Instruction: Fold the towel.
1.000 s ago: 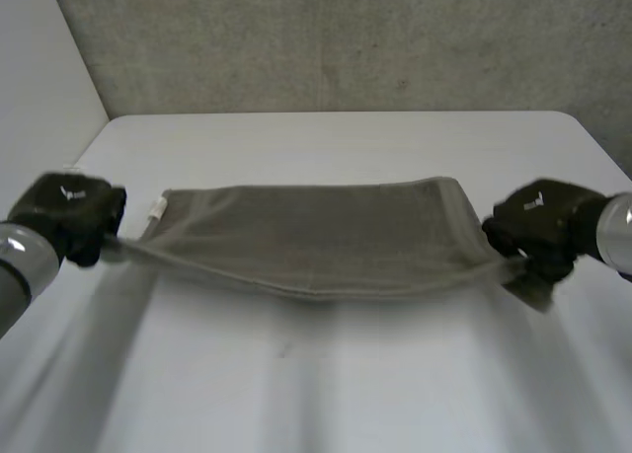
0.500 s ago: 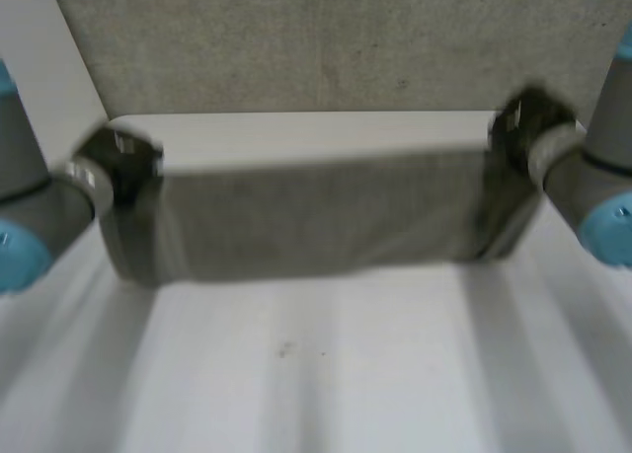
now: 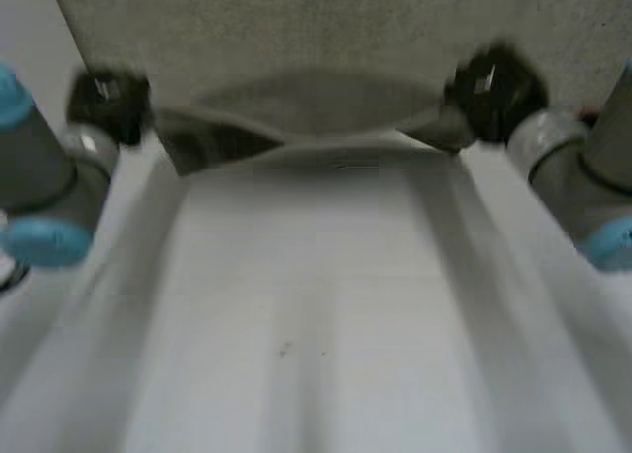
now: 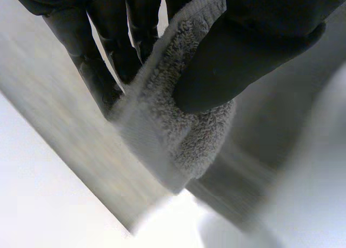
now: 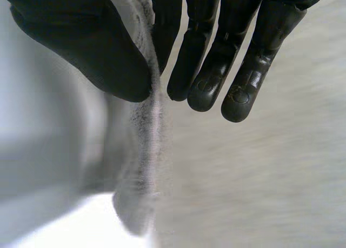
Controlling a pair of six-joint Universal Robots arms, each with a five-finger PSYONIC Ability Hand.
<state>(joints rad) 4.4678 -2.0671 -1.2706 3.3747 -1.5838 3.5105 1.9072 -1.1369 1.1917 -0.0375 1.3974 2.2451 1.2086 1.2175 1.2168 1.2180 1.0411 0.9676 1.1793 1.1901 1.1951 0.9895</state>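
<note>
A grey-green towel [image 3: 306, 127] hangs stretched between my two hands above the far edge of the white table [image 3: 316, 305]. My left hand [image 3: 107, 105] pinches the towel's left corner. Its own wrist view shows the towel corner [image 4: 178, 124] squeezed between the thumb [image 4: 238, 53] and the fingers [image 4: 108, 59]. At the towel's right corner is my right hand [image 3: 491, 90]. In the right wrist view the towel edge [image 5: 143, 151] runs between the thumb [image 5: 92, 48] and the fingers [image 5: 216, 59]. The middle of the towel sags a little.
A grey wall [image 3: 326, 29] rises just behind the table's far edge. Both grey arms with light-blue caps [image 3: 39, 241] reach forward along the table's sides.
Both hands have carried the towel's near corners up and away from me, from the near edge of the towel to above the table's far edge. The towel has lifted off the table.
</note>
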